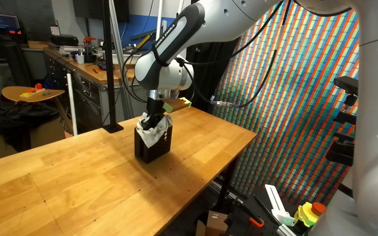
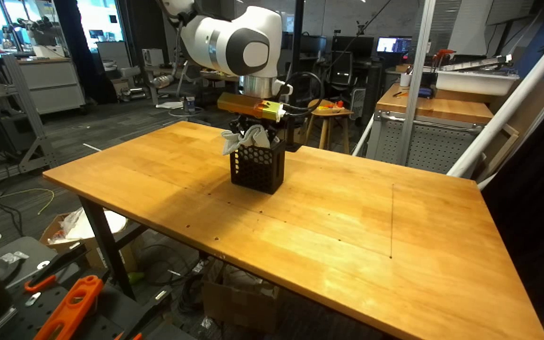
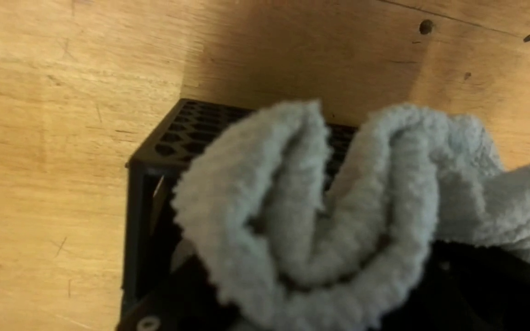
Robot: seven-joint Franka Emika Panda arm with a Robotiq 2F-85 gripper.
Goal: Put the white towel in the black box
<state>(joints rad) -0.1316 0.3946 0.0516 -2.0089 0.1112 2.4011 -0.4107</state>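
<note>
One black gripper (image 1: 150, 124), pointing down, its fingertips buried in one rumpled white towel (image 1: 153, 135) of fuzzy cloth; how far apart they stand and whether they grip cannot be told. Towel bunched around the gripper's tip, partly in the mouth of one black, cube-like box (image 1: 159, 149) with perforated sides, folds overhanging the rim. Box upright directly below the gripper, on one light-brown wooden table (image 1: 87, 177).

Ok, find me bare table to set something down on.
In an exterior view, tabletop lies bare from the black box to the right edge, and to the left corner. Crowded: the box's mouth, with white towel and hand.
</note>
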